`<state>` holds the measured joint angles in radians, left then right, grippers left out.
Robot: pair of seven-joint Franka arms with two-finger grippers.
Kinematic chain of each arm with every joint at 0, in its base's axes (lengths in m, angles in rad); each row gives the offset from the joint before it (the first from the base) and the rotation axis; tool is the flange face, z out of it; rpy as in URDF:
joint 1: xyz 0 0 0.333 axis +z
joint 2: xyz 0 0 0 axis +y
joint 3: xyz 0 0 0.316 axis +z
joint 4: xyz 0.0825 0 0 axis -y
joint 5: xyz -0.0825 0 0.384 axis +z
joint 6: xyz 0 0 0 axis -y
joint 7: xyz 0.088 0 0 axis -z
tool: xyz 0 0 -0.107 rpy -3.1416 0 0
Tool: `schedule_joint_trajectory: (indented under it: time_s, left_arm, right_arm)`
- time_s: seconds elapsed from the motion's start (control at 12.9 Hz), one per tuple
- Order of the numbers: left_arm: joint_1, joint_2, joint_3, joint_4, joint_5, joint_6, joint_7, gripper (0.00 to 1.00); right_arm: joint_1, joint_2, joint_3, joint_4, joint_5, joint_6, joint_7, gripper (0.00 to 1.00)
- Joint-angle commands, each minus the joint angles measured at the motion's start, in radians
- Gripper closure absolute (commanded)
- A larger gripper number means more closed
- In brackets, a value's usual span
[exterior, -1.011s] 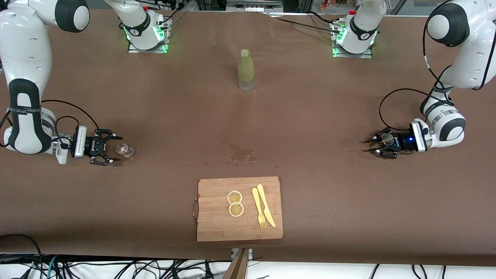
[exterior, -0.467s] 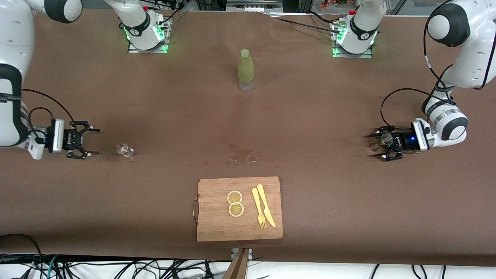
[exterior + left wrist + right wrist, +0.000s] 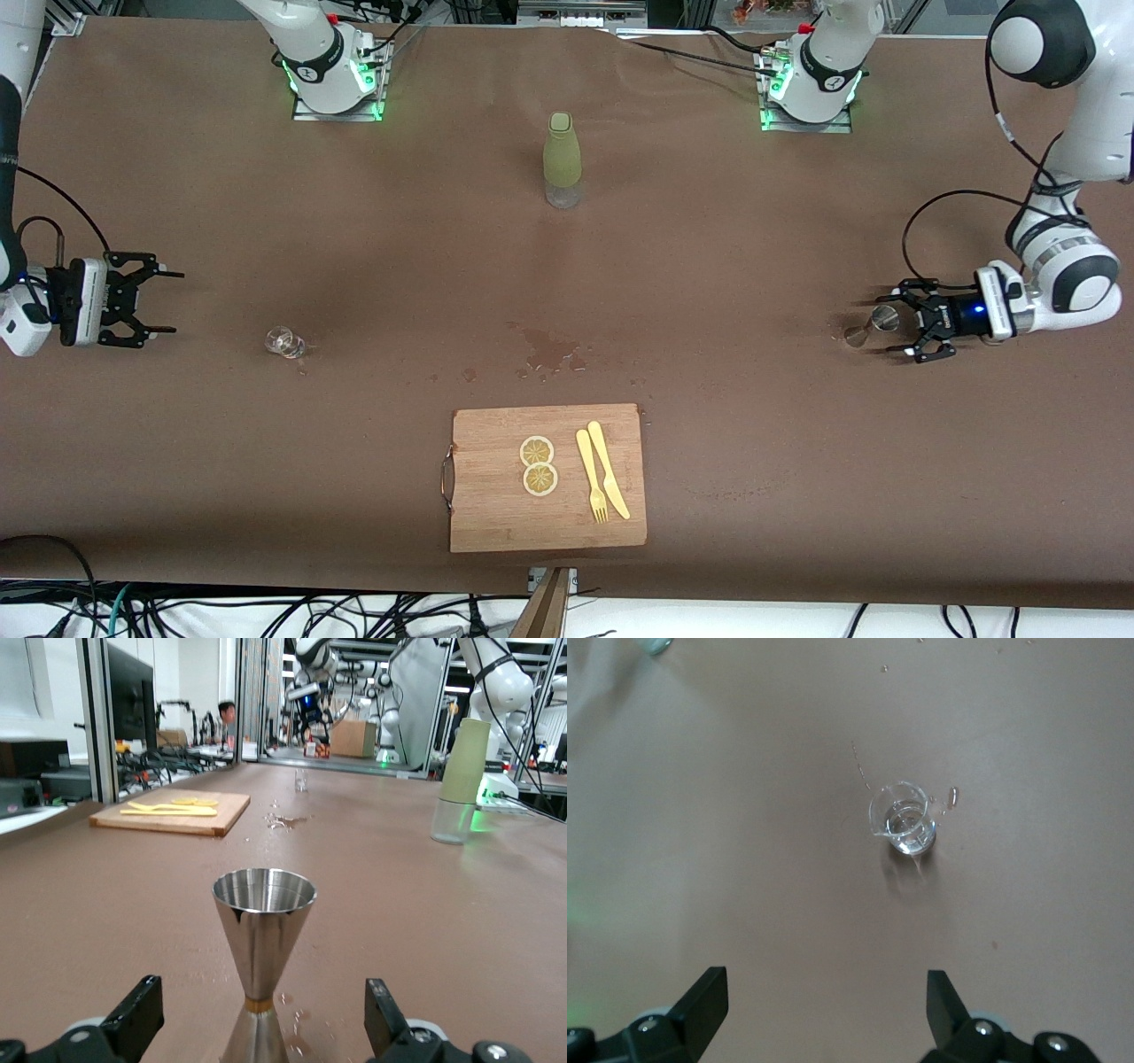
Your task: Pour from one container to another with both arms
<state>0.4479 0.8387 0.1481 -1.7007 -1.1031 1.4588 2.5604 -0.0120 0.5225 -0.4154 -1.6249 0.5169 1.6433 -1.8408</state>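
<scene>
Left tool (image 3: pixel 902 317) low over the worktop (image 3: pixel 709 266) at the left arm's end, fingers (image 3: pixel 133 1019) spread wide, gripping nothing. Steel measuring cup (image 3: pixel 866 326) upright on the worktop just off the fingertips, centred on the gap between the fingers yet clear of both, as seen in the left wrist view (image 3: pixel 263 970). A few small droplets on the surface around its foot.

Right tool (image 3: pixel 146 301) at the right arm's end of the worktop, raised above the surface, fingers (image 3: pixel 700 1001) likewise fully apart, empty. Small clear glass (image 3: pixel 285 341) standing on the worktop well apart from this tool, out ahead of the open fingers toward the middle of the worktop; in the right wrist view (image 3: pixel 904 819) seen from above with a little clear liquid in it and a droplet just beside it.

Between the two tools, near the middle of the worktop, a patch of spilled liquid (image 3: pixel 549 350). Nearer to the front camera than the spill, a wooden cutting board (image 3: pixel 496 514) carrying two lemon slices (image 3: pixel 538 465), a yellow fork (image 3: pixel 592 487) and a yellow knife (image 3: pixel 609 470). Farther from the front camera than the spill, a green bottle (image 3: pixel 563 159) standing upright, between the two arm bases.
</scene>
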Motion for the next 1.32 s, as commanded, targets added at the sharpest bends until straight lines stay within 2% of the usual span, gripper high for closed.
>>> schedule_joint_trajectory:
  time_s: [0.0,0.08,0.39,0.62,0.86,1.01,1.24]
  left_arm:
    - [0.020,-0.100,0.014,-0.005,0.087,-0.009,-0.095,0.00]
    - [0.029,-0.142,0.016,-0.005,0.133,-0.006,-0.145,0.00]
    - [0.048,-0.304,0.013,-0.005,0.287,0.064,-0.382,0.00]
    - [0.041,-0.403,-0.007,-0.008,0.382,0.116,-0.613,0.00]
    - [0.026,-0.525,-0.065,-0.016,0.503,0.190,-0.935,0.00]
    - [0.011,-0.605,-0.113,-0.017,0.589,0.195,-1.202,0.00]
    - [-0.032,-0.706,-0.185,-0.031,0.663,0.193,-1.600,0.00]
  right_arm:
    - [0.035,-0.071,0.036,-0.036,-0.087,0.016,0.165,0.01]
    - [0.043,-0.088,0.056,-0.036,-0.119,0.033,0.229,0.01]
    - [0.047,-0.194,0.211,-0.036,-0.308,0.041,0.568,0.01]
    - [0.041,-0.258,0.352,-0.036,-0.454,0.036,0.838,0.01]
    - [0.021,-0.308,0.507,-0.036,-0.604,0.003,1.151,0.01]
    - [0.020,-0.328,0.576,-0.036,-0.647,-0.034,1.334,0.01]
    - [0.023,-0.361,0.616,-0.036,-0.649,-0.068,1.578,0.01]
